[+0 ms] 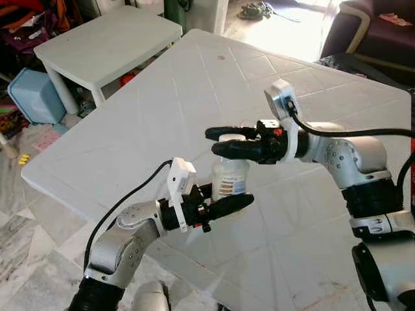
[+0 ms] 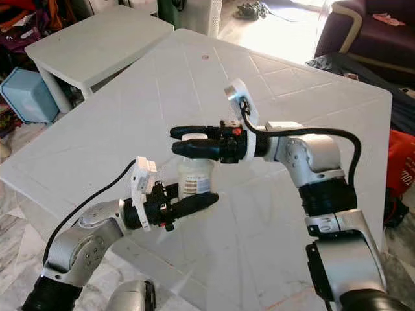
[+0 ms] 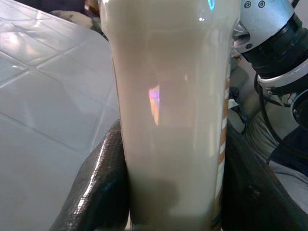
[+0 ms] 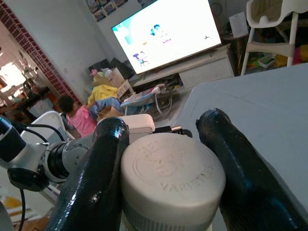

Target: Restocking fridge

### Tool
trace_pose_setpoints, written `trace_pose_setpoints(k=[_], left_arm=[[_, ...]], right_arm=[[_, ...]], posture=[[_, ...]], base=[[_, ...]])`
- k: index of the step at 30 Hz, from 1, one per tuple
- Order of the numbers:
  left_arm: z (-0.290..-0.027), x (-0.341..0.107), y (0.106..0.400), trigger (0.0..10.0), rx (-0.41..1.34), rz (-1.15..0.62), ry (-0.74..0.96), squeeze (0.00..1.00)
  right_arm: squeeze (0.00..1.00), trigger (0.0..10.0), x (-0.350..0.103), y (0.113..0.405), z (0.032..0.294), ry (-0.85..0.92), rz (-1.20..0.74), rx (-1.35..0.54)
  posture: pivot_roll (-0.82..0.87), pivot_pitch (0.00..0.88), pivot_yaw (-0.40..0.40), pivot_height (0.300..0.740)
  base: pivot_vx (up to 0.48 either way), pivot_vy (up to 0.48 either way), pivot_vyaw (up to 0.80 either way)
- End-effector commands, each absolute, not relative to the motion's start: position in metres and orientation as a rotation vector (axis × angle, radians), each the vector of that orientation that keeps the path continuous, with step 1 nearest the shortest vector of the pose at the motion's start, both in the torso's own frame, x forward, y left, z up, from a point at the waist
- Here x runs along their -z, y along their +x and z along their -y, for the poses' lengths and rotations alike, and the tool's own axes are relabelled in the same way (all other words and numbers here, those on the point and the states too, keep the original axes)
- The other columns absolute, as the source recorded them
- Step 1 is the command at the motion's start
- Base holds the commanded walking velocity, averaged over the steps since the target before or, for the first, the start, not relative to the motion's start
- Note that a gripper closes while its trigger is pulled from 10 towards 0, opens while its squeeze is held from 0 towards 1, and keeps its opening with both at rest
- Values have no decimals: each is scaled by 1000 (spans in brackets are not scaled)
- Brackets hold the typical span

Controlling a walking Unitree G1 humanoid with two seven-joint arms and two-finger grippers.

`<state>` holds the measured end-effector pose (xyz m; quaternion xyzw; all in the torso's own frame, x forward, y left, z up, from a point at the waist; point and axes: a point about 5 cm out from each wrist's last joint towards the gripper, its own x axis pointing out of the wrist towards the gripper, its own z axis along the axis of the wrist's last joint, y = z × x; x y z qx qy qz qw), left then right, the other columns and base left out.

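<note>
At the centre of the frame, above the white table [image 1: 130,123], we see the bottle [image 1: 230,176] of pale liquid. Our left gripper [image 1: 224,206] clamps its lower body, and our right gripper [image 1: 228,142] is closed around its white cap [image 4: 172,177].

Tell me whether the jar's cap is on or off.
On: the white cap sits atop the jar, between the right gripper fingers.

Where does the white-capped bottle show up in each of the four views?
Left eye view: bottle at centre, over the white table.
Right eye view: bottle left of centre.
Left wrist view: its pale body between the left gripper fingers.
Right wrist view: its white cap between the right gripper fingers.
Shared landmark: both grippers clamp it, left low, right at the cap.
</note>
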<state>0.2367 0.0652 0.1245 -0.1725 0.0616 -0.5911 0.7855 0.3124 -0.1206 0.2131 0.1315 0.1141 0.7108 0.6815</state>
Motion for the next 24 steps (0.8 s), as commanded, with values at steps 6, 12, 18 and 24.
trace_pose_setpoints(k=[6, 12, 18, 24], left_arm=[[-62, -137, 239, 10000, 1275, -45, -346, 588], [-75, -129, 262, 10000, 1097, -17, -140, 1000], [-101, -128, 288, 10000, 881, 44, 104, 1000], [-113, -133, 301, 10000, 771, 151, 294, 1000]], right_arm=[[0, 0, -203, 312, 125, 322, -250, -1475], [0, 0, -210, 323, 127, 260, -142, -1322], [0, 0, -217, 328, 127, 85, 12, -1100], [0, 0, -218, 318, 121, 22, 96, -1034]], posture=[[-48, 72, -60, 740], [-41, 67, -59, 740], [-34, 61, -56, 740], [-32, 54, -48, 740]], base=[[0, 0, 0], [0, 0, 0], [0, 0, 0], [0, 0, 0]])
